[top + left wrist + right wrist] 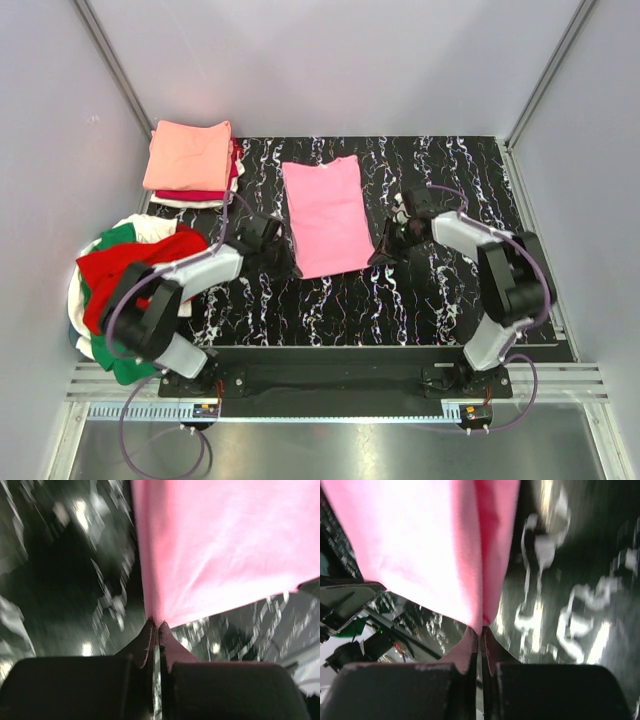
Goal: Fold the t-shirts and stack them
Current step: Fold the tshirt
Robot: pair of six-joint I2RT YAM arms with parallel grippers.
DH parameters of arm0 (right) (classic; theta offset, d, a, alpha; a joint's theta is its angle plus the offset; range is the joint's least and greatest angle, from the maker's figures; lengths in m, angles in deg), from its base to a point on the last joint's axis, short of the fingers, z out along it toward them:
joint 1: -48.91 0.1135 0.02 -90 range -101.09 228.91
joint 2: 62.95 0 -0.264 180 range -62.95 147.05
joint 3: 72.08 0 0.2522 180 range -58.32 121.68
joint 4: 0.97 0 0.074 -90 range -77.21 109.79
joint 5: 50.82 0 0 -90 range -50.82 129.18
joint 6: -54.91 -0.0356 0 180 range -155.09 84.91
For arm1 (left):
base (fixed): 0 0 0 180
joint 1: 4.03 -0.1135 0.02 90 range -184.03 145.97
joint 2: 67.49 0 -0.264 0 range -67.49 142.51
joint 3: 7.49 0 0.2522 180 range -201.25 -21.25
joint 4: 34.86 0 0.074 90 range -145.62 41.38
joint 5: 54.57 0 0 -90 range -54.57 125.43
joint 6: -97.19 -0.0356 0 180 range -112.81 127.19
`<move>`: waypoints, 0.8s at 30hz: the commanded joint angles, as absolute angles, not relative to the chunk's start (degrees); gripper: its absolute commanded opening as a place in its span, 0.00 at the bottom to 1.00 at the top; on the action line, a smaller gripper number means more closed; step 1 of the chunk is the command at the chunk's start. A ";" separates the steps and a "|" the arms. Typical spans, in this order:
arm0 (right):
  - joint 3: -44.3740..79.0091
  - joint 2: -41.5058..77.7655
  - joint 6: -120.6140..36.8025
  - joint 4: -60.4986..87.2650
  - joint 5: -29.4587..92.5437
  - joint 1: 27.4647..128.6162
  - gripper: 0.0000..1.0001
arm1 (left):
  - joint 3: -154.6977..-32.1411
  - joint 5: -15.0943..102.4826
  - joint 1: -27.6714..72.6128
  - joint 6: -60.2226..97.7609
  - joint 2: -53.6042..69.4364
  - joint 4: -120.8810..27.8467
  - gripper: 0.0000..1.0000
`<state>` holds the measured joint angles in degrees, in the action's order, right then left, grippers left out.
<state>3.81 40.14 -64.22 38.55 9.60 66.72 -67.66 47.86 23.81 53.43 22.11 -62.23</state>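
The left claw (pixel 156 630) and the right claw (pixel 481 632) each pinch tight a near corner of the pink t-shirt (pixel 325 215).

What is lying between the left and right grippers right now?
The pink t-shirt spans the gap in the top view, left gripper and right gripper each shut on a near corner.

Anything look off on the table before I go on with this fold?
Nothing damaged. The pink t-shirt lies slanted on the mat, its near end further right. The folded stack is ragged: red and white edges stick out under the salmon top.
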 commanded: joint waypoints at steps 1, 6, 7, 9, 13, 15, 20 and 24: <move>-0.65 28.04 -65.06 41.34 8.69 67.19 0.00 | -65.73 45.81 28.03 55.43 10.51 -67.15 0.00; -7.59 12.24 -67.51 49.15 9.47 69.47 0.00 | -64.23 43.61 34.80 60.00 -3.04 -76.82 0.00; -8.30 9.85 -68.13 50.57 9.82 69.74 0.00 | -64.40 43.00 35.60 61.40 -7.07 -78.40 0.00; -9.62 3.19 -69.97 53.21 10.53 70.27 0.00 | -64.75 42.55 36.83 62.64 -10.61 -82.71 0.00; -9.36 -4.84 -73.58 58.31 10.88 70.53 0.00 | -66.50 42.20 37.10 63.97 -17.90 -87.20 0.00; -7.26 -6.08 -74.37 59.54 11.32 70.53 0.00 | -67.83 41.76 37.10 63.70 -18.45 -89.04 0.00; 1.77 -1.70 -72.10 61.21 16.14 70.53 0.00 | -74.67 41.67 35.44 60.37 -13.71 -89.93 0.00; 8.82 6.37 -69.02 61.66 19.23 70.27 0.00 | -79.08 44.04 31.67 56.77 -6.87 -89.23 0.00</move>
<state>3.02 2.41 -71.58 60.91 13.99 70.48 -74.92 43.84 34.17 60.58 -10.37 -89.05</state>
